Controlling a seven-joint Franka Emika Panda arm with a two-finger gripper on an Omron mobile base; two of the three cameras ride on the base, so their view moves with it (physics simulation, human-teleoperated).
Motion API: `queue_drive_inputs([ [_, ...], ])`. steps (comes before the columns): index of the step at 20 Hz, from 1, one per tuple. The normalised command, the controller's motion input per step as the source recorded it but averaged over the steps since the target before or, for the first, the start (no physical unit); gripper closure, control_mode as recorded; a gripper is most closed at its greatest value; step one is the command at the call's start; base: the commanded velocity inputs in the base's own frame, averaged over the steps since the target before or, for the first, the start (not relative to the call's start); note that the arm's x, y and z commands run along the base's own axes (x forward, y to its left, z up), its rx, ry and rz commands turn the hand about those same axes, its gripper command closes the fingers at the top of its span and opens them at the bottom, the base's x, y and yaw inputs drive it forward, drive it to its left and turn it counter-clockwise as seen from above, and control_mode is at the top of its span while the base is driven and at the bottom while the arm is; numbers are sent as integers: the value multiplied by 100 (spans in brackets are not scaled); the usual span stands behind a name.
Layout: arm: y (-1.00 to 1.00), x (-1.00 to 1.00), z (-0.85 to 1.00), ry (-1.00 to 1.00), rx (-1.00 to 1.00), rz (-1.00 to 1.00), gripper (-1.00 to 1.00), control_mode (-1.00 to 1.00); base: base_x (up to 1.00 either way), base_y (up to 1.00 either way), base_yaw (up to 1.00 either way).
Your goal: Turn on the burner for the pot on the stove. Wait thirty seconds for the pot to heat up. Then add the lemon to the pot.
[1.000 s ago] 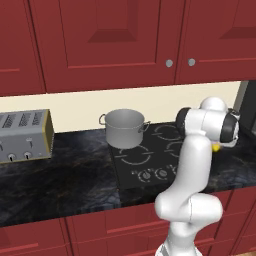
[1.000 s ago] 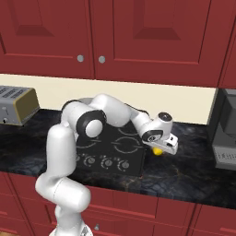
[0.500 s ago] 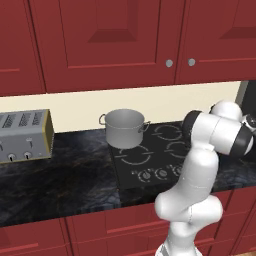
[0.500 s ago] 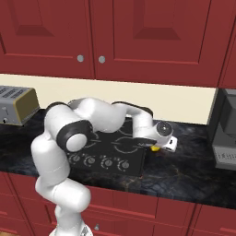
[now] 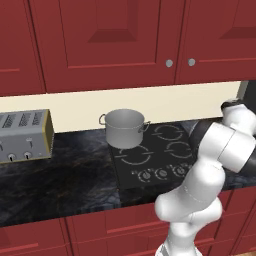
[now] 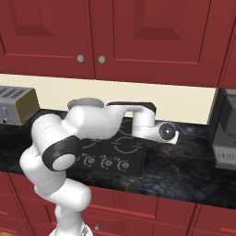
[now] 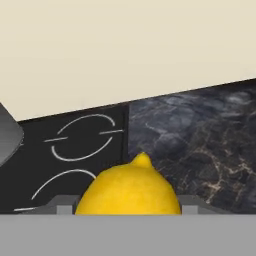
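Yellow lemon point(image 7: 128, 187) sits right at the bottom of the hand view, stem nub pointing up, with grey finger parts showing flush on both sides of it, so the gripper point(image 7: 128, 209) is clamped on the lemon, jaws wide around it. Beyond it, dark marbled counter point(image 7: 200, 135) on one side and the black stove point(image 7: 75, 150) with white ring marks on the other, then the cream wall. A grey edge at the left border of the hand view, can't tell what it is.

Right base view: white arm bent low across the stove point(image 6: 131, 150), wrist out over the counter point(image 6: 184, 170) just past the stove's right edge, well off from the pot point(image 6: 86, 102), which is mostly hidden behind the arm. Lemon itself not discernible here.

Left base view: pot point(image 5: 124, 128) stands upright on the stove's point(image 5: 150, 162) rear-left burner, four knobs in a row along the front edge. Silver toaster point(image 5: 22, 135) well apart on the left of the counter point(image 5: 60, 175). Red cabinets point(image 5: 115, 40) above.
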Motion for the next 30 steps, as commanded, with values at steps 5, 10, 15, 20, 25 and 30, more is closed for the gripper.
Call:
queue_drive_inputs([
  [5,40,-11,31,-9,0,2,100,-100,0,0,0],
  [10,57,-21,5,-19,0,0,100,-100,0,0,0],
  [15,56,-13,25,-25,0,0,100,-100,0,0,0],
  [20,33,-5,78,-9,-3,1,100,-100,0,0,0],
  [25,31,-5,71,-1,-3,2,100,-100,0,0,0],
  [30,38,0,42,5,0,4,100,-100,0,0,0],
])
